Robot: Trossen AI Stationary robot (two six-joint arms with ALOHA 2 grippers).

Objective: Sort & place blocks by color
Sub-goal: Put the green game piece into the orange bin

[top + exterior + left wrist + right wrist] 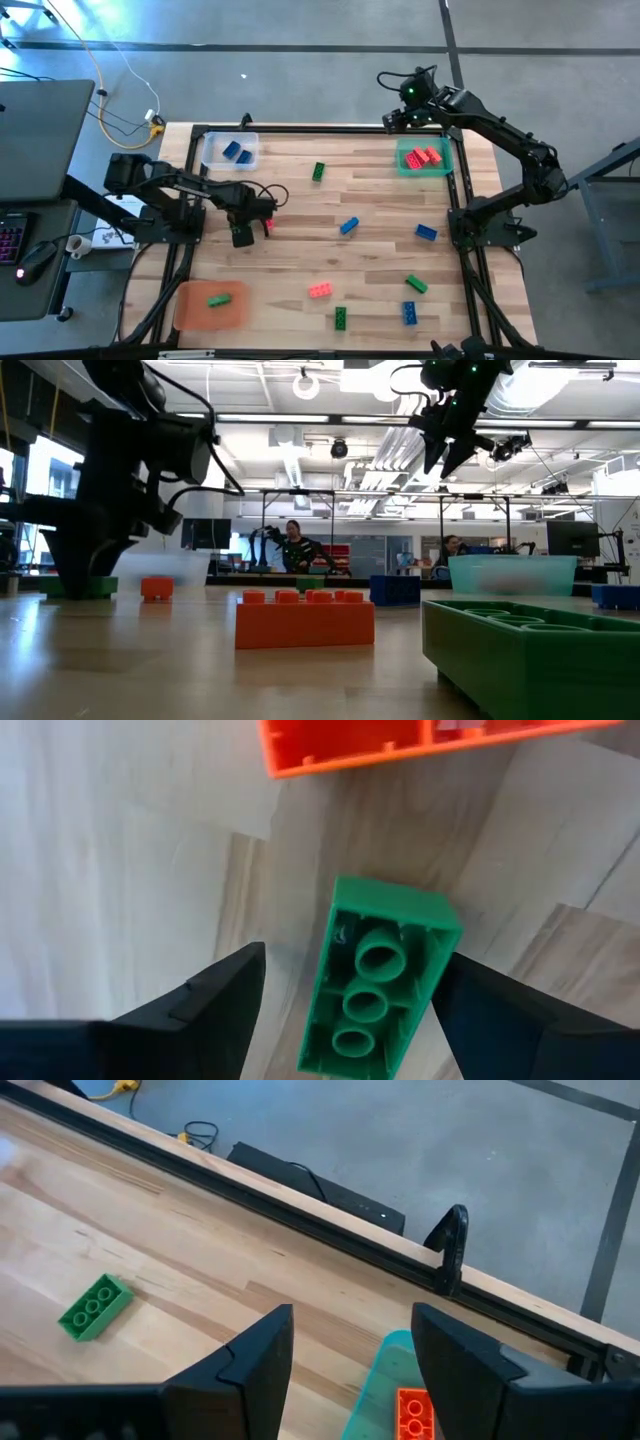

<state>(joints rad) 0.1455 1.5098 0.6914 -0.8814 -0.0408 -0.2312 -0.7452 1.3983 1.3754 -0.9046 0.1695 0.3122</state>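
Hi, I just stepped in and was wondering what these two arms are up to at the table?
They are sorting toy blocks by colour into trays. The left gripper is open and low over the table, its fingers on either side of a green block lying studs-down, with a red block just beyond it. The right gripper, also open and empty, hangs over the green tray, which holds red blocks. The clear tray holds two blue ones, and more blocks lie scattered on the table.

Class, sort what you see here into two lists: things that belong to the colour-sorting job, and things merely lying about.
Job:
- small studded plastic bricks, e.g. green one
- clear tray
- green tray
- orange tray
- left gripper
- right gripper

Lying about:
- yellow cable
- black keyboard
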